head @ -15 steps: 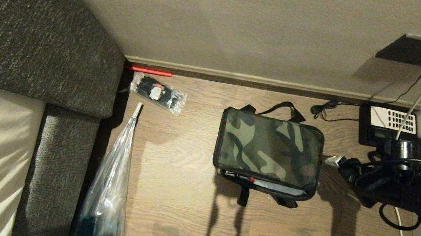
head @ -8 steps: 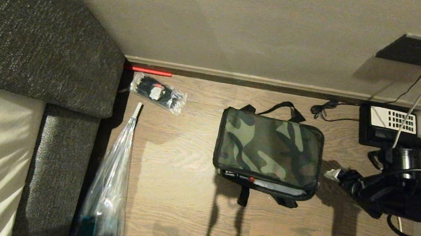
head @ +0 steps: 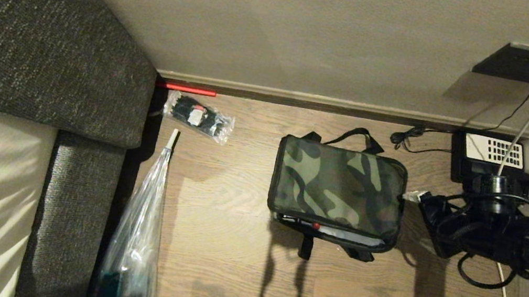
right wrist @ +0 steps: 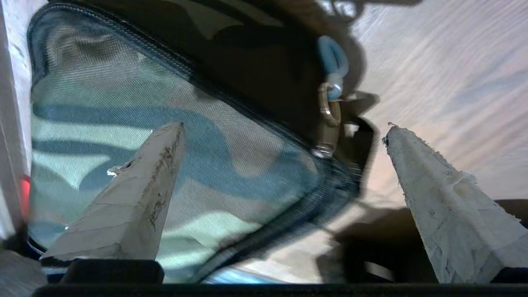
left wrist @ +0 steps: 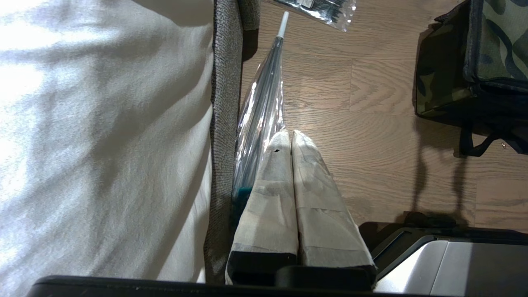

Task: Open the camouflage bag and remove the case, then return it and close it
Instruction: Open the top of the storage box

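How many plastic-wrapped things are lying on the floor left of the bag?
2: a small clear packet near the wall by the sofa corner, and a long clear-wrapped umbrella along the sofa's edge. More could lie hidden under the sofa.

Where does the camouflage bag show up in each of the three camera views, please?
Head view: the camouflage bag sits on the wooden floor at centre, the right gripper at its right edge.
Left wrist view: only its corner shows, at the upper right.
Right wrist view: its lid fills the left, close up, between the open fingers.
Shared landmark: the wooden floor.
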You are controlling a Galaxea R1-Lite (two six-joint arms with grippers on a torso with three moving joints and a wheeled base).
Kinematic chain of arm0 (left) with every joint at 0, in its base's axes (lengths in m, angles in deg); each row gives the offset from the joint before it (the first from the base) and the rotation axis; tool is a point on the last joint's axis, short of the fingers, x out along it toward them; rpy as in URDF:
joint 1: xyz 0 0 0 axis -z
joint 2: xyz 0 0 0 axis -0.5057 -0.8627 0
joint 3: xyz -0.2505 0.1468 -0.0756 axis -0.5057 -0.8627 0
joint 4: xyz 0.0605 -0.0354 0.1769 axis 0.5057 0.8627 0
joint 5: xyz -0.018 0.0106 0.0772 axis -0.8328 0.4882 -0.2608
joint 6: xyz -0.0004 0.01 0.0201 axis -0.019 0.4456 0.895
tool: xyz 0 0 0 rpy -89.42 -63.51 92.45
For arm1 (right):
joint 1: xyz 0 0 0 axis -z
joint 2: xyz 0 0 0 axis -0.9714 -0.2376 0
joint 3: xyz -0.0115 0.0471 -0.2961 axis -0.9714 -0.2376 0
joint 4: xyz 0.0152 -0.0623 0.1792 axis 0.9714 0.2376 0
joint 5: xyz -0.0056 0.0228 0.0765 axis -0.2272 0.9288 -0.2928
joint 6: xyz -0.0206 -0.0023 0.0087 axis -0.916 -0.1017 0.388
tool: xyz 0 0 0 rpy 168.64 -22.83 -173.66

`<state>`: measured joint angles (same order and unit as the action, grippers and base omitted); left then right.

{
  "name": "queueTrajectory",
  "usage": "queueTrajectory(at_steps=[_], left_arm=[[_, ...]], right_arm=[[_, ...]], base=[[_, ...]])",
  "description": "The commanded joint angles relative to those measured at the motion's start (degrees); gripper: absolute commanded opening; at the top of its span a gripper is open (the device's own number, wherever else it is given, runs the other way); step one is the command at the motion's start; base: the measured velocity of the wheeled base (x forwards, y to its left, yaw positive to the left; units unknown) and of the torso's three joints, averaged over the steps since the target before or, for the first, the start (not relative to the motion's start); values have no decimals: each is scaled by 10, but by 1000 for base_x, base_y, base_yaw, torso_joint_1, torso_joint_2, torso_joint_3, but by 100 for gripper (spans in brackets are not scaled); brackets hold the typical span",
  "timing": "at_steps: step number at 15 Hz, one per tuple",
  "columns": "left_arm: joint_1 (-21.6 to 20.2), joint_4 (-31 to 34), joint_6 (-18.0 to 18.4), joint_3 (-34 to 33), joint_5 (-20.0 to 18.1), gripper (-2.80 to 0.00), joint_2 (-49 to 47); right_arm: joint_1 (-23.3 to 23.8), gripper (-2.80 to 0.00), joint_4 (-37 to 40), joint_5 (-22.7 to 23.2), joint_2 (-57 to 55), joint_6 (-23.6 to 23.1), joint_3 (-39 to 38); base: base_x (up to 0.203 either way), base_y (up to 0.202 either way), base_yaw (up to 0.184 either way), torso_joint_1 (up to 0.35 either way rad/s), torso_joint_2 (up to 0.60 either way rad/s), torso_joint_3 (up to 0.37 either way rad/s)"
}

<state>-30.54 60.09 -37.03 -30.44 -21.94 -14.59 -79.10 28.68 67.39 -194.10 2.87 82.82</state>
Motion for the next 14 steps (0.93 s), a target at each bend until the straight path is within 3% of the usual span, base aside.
queueTrajectory(at_steps=[1,3,5,10,14], left_arm=[[0,0,0,0,0,-280,0],[0,0,0,0,0,-280,0],[0,0,0,0,0,-280,0],[0,0,0,0,0,-280,0],[0,0,0,0,0,-280,0]], right_arm=[[-10,0,-34,-15,-35,26,5],[-10,0,-56,-44,-55,101,0],[-10,0,-58,-81,-45,111,-2],[-11,0,-64,-79,-60,135,-26],[-11,0,-84,-79,-88,197,-10]], base=[[0,0,0,0,0,0],[0,0,0,0,0,0],[0,0,0,0,0,0],[0,0,0,0,0,0],[0,0,0,0,0,0]])
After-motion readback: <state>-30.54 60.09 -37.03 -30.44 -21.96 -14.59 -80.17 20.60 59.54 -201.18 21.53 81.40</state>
